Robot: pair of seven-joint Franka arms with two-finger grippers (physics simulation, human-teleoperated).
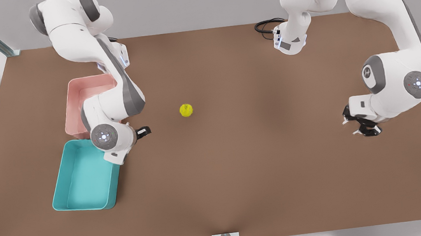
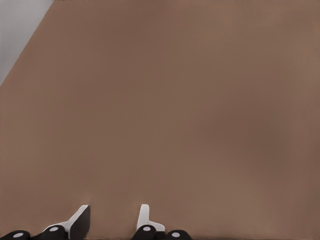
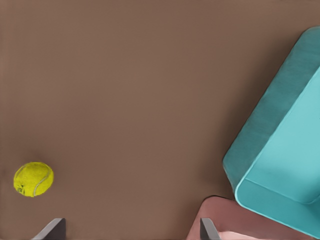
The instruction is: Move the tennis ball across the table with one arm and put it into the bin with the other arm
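Fingers of the right gripper (image 1: pixel 143 132) stand spread wide with nothing between them, hanging well above the bench (image 1: pixel 263 175) beside the teal bin's (image 1: pixel 84 178) far corner; from its wrist camera one fingertip (image 3: pixel 50 231) shows near the tennis ball (image 3: pixel 33 179), apart from it. The ball (image 1: pixel 186 110) rests on bare bench, a short way from that gripper, on the side away from the bin. A pink bin (image 1: pixel 85 98) sits touching the teal one. The left gripper (image 1: pixel 362 125) waits well apart from the ball, fingers (image 2: pixel 80 220) parted and empty over bare bench.
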